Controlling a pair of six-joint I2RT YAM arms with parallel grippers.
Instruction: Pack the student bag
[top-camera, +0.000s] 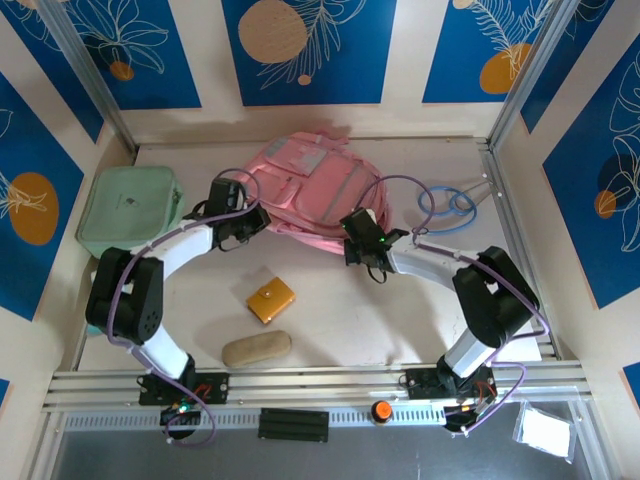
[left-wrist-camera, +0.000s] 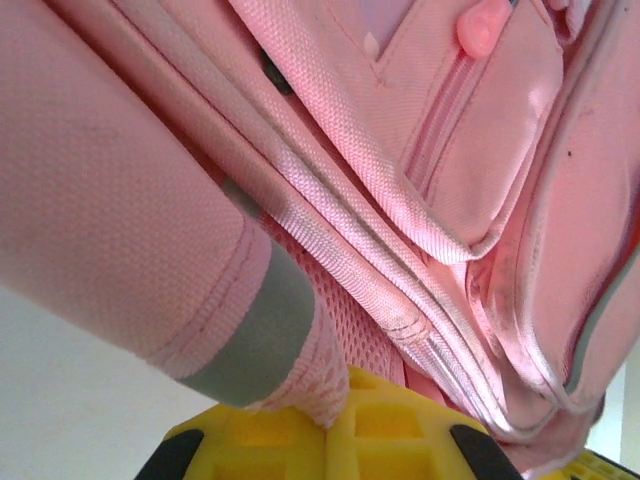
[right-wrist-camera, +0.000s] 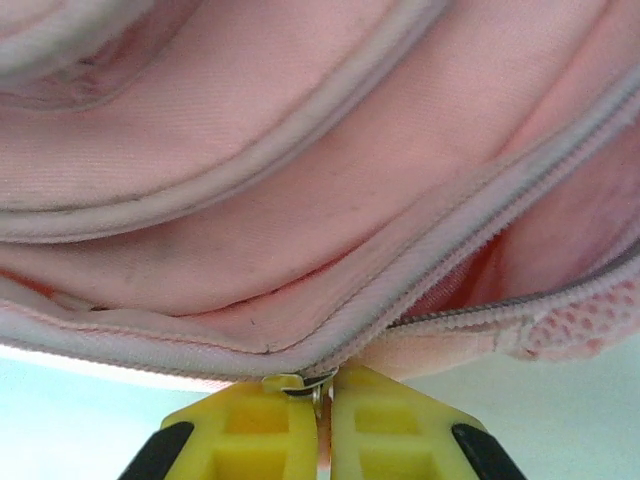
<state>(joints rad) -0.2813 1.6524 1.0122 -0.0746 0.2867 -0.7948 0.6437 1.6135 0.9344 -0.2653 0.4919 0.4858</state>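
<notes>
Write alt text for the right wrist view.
The right gripper, its yellow fingers pressed together, pinches a small metal zip pull at the seam of the large pink fabric backpack, which lies on a pale table.

Cream walls (top-camera: 210, 120), blue panels (top-camera: 150, 50) with white leaf outlines and orange circles, metal posts (top-camera: 88, 80) at the far corners, pale beige table (top-camera: 340, 300), aluminium rail (top-camera: 320, 378) along its near edge.
</notes>
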